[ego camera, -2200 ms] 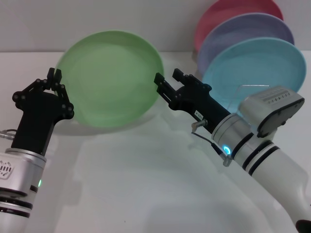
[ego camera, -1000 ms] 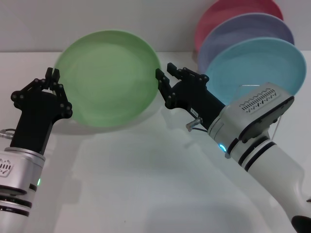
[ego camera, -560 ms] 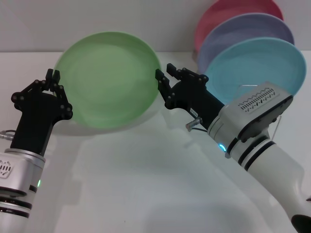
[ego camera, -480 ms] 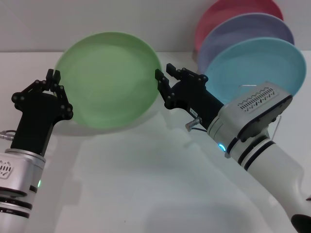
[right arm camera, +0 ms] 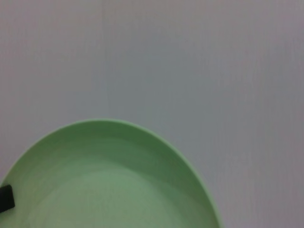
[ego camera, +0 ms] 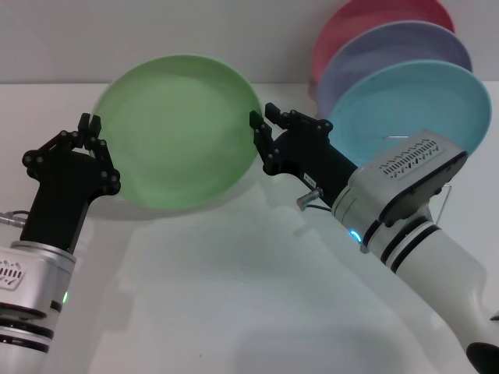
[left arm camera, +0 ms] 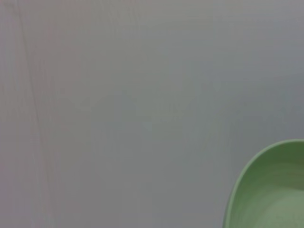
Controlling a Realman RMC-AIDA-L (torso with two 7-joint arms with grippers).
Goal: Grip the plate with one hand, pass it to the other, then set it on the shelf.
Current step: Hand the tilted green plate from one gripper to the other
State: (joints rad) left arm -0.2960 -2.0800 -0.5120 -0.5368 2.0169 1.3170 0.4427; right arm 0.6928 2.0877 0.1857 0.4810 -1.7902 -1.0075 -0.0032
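The light green plate (ego camera: 181,128) stood tilted on edge above the white table (ego camera: 234,304), held between both arms. The left gripper (ego camera: 88,125) was at the plate's left rim, fingers close together at the edge; whether they clamped it could not be determined. The right gripper (ego camera: 261,134) was closed on the right rim. The wire shelf (ego camera: 447,199) sat at far right, carrying a light blue plate (ego camera: 413,105), a lavender plate (ego camera: 394,51) and a pink plate (ego camera: 374,19). A small label on the right gripper's body was illegible.
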